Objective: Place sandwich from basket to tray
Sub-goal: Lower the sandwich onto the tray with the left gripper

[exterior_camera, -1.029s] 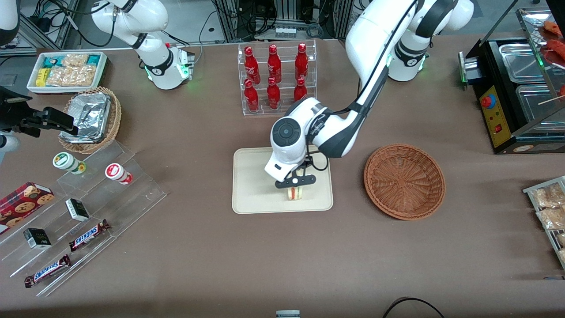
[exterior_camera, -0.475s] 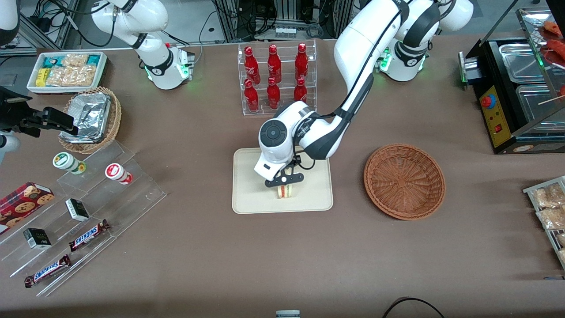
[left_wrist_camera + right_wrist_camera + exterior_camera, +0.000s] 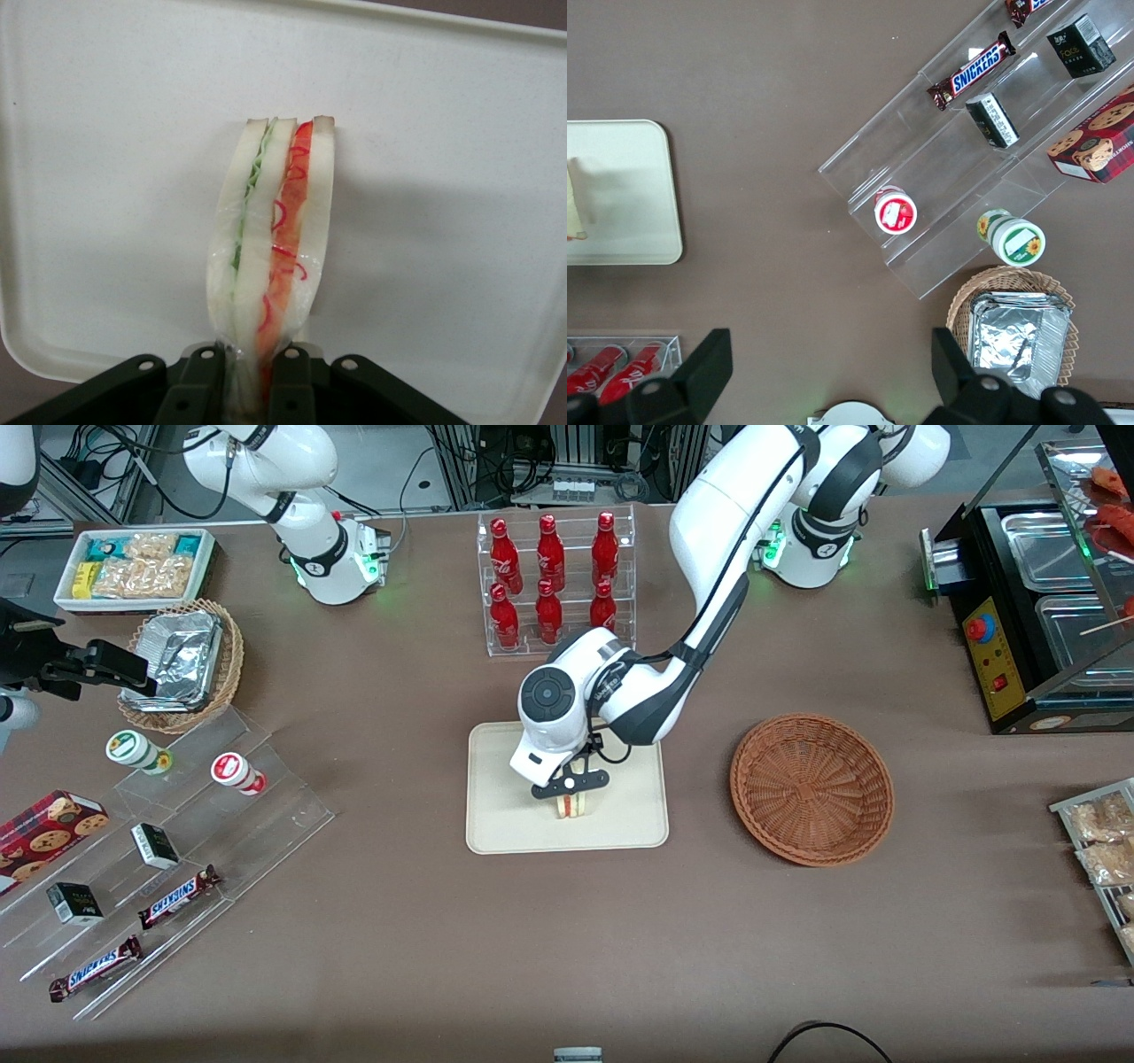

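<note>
Gripper (image 3: pixel 573 790) pinching the sandwich (image 3: pixel 573 806) over the tray (image 3: pixel 505 815).

The gripper's two fingers (image 3: pixel 202 390) are drawn narrow against the bread faces of the sandwich (image 3: pixel 270 248), clamping it at one end so that its cut edge shows green filling beside one slice and red and orange beside the other. The wedge stands on edge above the middle of the tray (image 3: pixel 106 177), a soft shadow lying on the cream surface just beside it; whether it touches the tray cannot be told. The basket (image 3: pixel 811 788) sits on the brown table toward the working arm's end, well apart from the tray, with nothing in it. A clear rack of red bottles (image 3: pixel 554 580) stands farther from the front camera than the tray.
</note>
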Robot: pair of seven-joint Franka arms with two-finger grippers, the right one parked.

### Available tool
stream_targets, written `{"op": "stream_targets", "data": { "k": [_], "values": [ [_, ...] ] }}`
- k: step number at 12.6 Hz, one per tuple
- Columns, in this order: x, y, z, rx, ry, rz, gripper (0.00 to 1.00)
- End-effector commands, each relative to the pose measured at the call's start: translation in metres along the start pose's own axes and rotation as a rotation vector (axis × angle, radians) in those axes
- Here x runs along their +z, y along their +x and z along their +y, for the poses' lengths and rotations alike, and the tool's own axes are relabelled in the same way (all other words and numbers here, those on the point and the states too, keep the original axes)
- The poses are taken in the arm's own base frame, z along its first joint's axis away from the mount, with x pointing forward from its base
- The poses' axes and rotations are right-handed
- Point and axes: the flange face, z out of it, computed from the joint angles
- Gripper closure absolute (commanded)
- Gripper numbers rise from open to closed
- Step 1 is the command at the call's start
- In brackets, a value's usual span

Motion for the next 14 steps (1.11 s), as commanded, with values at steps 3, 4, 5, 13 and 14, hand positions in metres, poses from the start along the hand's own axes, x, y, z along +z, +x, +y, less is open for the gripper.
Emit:
{"op": "stream_targets", "data": {
  "k": [3, 4, 5, 13, 14],
  "values": [
    [0.006, 0.001, 0.01, -0.041, -0.025, 0.011, 0.97],
    [0.007, 0.002, 0.009, -0.043, -0.025, 0.009, 0.55],
    [0.009, 0.002, 0.008, -0.028, -0.02, 0.008, 0.01],
    [-0.112, 0.012, -0.007, -0.031, -0.093, 0.083, 0.0],
    [-0.126, 0.022, -0.02, -0.001, -0.084, 0.08, 0.0]
  ]
}}
